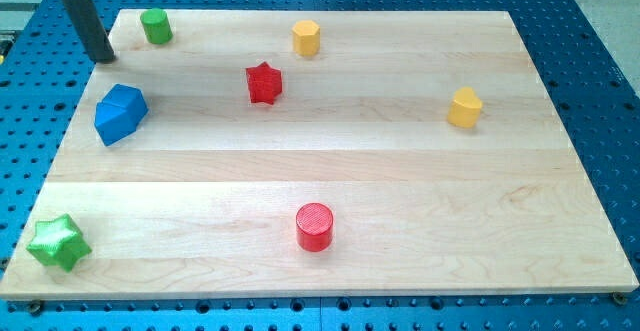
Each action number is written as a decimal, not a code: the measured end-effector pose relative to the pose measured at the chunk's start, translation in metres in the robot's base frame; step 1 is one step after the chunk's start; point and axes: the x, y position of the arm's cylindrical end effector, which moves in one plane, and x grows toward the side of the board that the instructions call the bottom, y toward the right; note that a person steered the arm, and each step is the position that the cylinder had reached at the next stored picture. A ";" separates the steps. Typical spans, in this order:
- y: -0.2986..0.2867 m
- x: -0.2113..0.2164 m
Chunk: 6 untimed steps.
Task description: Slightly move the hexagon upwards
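Note:
The yellow hexagon (306, 38) stands near the view's top edge of the wooden board (400, 181), a little left of the middle. My tip (103, 58) rests at the board's top left corner, far to the left of the hexagon. It is just left of and below the green cylinder (155, 26) and above the blue block (120, 113), touching neither.
A red star (264, 83) lies below and left of the hexagon. A second yellow block (464, 108) sits at the right. A red cylinder (314, 226) is near the bottom middle and a green star (57, 242) at the bottom left corner.

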 end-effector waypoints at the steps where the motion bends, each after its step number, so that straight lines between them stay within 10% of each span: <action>1: 0.000 0.000; 6: 0.027 -0.015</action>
